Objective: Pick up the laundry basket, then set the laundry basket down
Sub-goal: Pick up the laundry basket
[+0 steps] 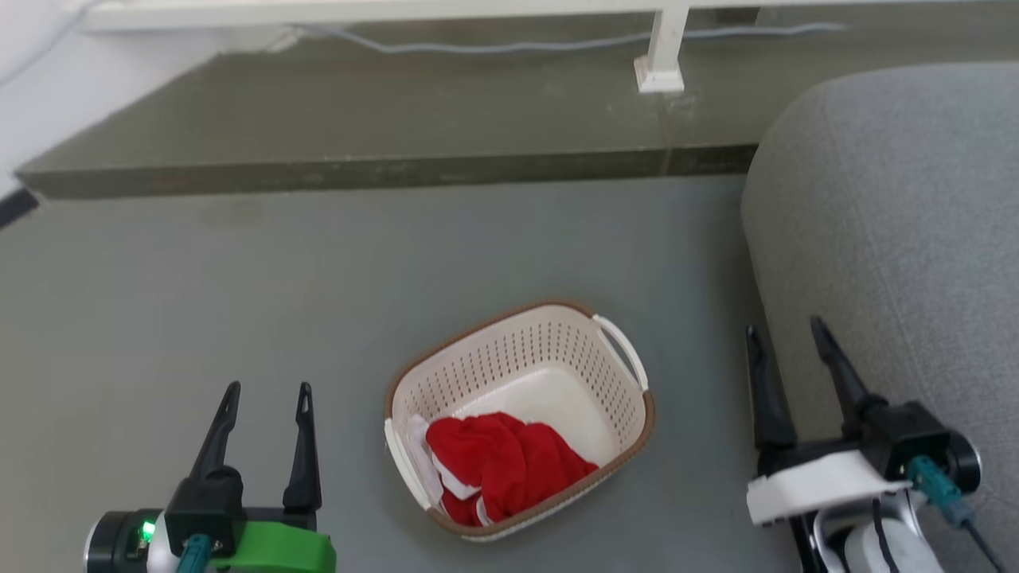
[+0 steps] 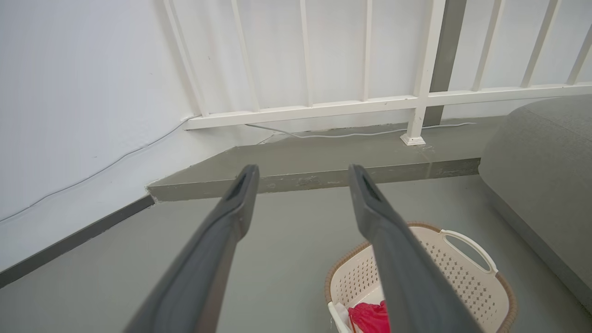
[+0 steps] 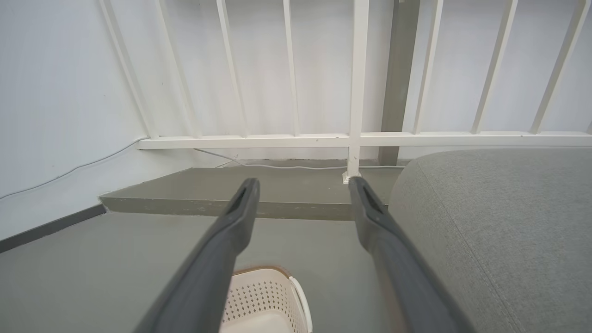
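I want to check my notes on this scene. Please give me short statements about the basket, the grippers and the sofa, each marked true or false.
1. The basket stands on the floor. True.
2. The left gripper holds a basket handle. False: it is open and apart from the basket.
3. Some red cloth lies in the basket. True.
4. The right gripper is shut. False: it is open and empty.
5. The sofa is on the basket's left. False: it is on the right.

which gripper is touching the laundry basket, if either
Apart, both. The head view shows bare floor between the laundry basket and the left gripper, and between it and the right gripper.
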